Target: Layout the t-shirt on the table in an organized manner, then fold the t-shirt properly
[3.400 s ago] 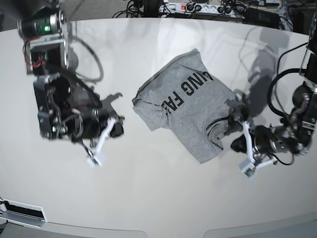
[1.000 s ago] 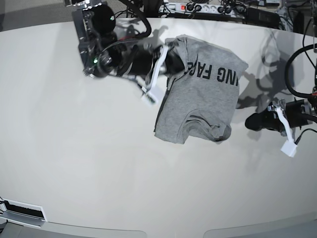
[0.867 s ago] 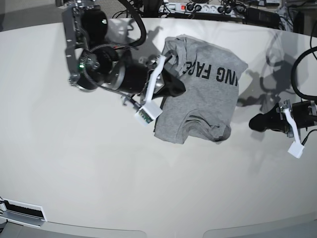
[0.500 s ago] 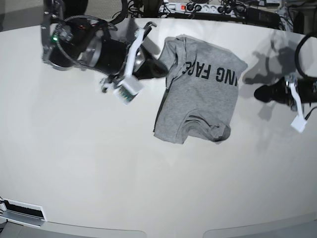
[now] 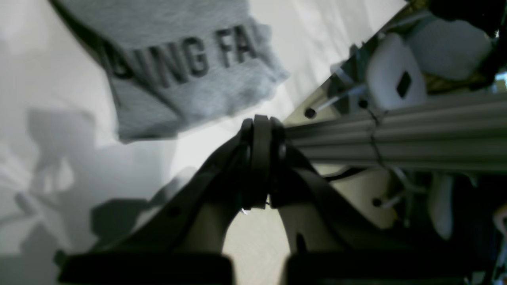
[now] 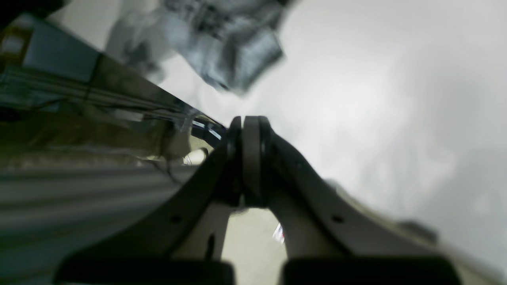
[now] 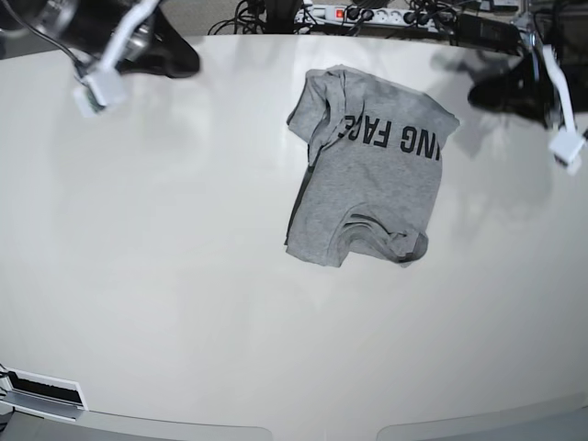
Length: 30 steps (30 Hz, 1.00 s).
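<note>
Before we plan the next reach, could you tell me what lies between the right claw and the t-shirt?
Only bare table: the base view shows nothing between the right claw and the t-shirt.

My right wrist view is motion-blurred; the t-shirt's (image 7: pixel 372 179) lettering is part folded under, both arms cropped at the base view's edges.

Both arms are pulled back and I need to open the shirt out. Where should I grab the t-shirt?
Probably the bunched fold at the near end of the t-shirt, approached from the near side. The fabric stands raised and doubled there, giving an edge to pinch, while the lettered area lies flat.
</note>
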### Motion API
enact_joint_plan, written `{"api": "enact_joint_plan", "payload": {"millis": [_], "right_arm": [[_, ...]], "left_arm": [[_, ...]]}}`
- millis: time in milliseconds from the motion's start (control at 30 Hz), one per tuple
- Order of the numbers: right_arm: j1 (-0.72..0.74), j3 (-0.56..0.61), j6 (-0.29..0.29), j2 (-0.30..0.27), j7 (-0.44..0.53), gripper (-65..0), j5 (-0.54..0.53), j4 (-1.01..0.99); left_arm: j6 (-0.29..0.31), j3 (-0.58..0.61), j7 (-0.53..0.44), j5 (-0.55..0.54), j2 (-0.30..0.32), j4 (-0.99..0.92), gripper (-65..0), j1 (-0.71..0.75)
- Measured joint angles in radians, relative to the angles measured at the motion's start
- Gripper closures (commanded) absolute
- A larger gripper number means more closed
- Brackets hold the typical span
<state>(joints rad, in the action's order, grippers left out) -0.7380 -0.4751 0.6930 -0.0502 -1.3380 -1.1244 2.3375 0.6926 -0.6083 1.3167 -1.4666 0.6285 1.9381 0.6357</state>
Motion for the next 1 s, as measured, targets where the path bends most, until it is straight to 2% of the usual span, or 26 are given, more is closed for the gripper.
{"api": "enact_joint_plan", "payload": {"millis": [133,233,333,433,533,667,800,1000], "right_arm": [[-0.152,-0.137,0.000,0.000,-0.046,0.0,-0.118,0.000],[-0.270,-0.198,0.000,-0.003,-0.071,0.0,-0.154,0.000],[-0.371,-0.214,0.000,-0.037,-0.063,0.0,-0.167,0.002],[-0.442,-0.214,0.000,-0.070,-0.066,0.0,-0.167,0.002],[-0.452,-0.207,0.000,-0.078,-0.061,0.0,-0.177,-0.051],[-0.386,-0.164,0.000,-0.096,-0.053,0.0,-0.062,-0.221],[-0.293,-0.052,0.000,-0.171,0.101,0.0,0.095,-0.473],[-0.086,0.147,0.000,-0.259,0.311,0.0,0.325,-0.910]], "left_arm": [[0.001,-0.064,0.077,0.006,-0.085,0.093,0.0,0.183],[0.000,-0.094,0.084,0.007,-0.146,0.111,0.0,0.340],[0.000,-0.093,0.089,0.008,-0.172,0.111,0.0,0.470],[0.000,-0.093,0.074,0.007,-0.200,0.110,0.0,0.534],[0.000,-0.064,0.016,0.117,-0.227,0.097,0.0,0.555],[-0.002,0.006,-0.103,0.259,-0.219,0.045,0.0,0.510],[-0.014,0.127,-0.165,0.396,-0.214,-0.060,0.0,0.436],[-0.031,0.337,-0.275,0.514,-0.225,-0.335,0.0,0.286]]}}
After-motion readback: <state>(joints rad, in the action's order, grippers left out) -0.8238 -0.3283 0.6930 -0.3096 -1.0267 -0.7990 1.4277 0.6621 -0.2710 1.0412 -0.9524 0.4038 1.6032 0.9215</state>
